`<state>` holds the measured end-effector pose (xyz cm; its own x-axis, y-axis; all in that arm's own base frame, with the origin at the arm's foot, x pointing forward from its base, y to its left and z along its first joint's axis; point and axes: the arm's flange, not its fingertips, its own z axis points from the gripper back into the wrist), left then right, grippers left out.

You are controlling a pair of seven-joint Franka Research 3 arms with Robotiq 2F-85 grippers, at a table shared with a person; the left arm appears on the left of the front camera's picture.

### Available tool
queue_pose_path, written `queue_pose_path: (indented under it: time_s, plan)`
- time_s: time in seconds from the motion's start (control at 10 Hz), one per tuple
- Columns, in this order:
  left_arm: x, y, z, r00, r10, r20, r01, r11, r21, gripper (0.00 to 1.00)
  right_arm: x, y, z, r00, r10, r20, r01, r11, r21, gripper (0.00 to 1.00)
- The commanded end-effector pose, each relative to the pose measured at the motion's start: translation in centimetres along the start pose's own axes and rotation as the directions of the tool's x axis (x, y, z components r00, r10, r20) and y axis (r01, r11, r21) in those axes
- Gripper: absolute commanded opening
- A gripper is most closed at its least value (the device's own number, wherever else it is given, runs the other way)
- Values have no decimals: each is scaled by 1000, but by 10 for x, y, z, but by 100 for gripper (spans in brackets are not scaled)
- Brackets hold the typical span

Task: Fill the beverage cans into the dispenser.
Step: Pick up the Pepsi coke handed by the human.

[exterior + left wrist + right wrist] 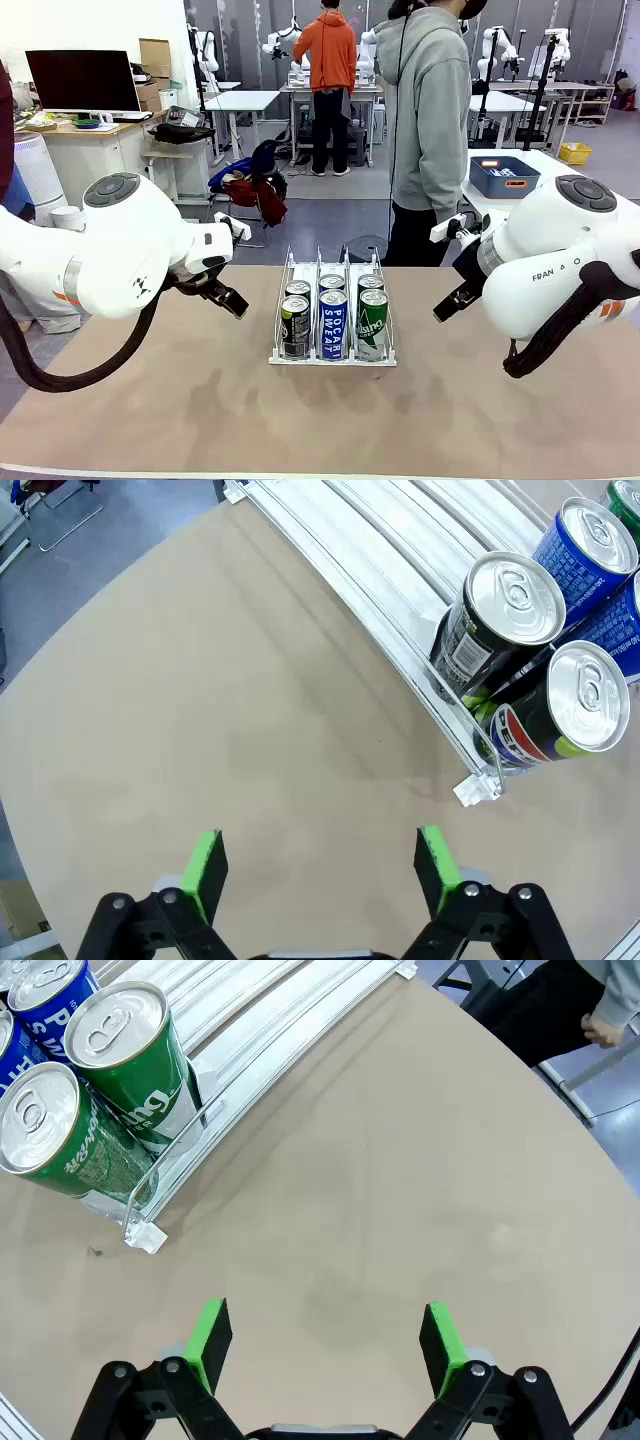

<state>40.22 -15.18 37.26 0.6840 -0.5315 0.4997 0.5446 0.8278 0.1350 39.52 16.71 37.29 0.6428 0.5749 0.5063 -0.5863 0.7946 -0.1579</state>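
Bare table point(180, 405) flanks dispenser point(332, 360) on 2 sides.

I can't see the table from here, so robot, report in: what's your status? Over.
Left tool open, right tool open, both empty. Six cans in dispenser, two per lane. Person at far side, not touching it.
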Motion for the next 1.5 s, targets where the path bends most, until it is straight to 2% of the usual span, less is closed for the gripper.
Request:
queue_pose_path:
  time_s: [0.0, 1.4]
  plan:
    - [0, 0, 0, 1000, 0, 0, 0, 1000, 0, 100, 0, 0, 0, 1000, 0, 0, 0, 1000, 0, 100]
    - [0, 0, 0, 1000, 0, 0, 0, 1000, 0, 100, 0, 0, 0, 1000, 0, 0, 0, 1000, 0, 100]
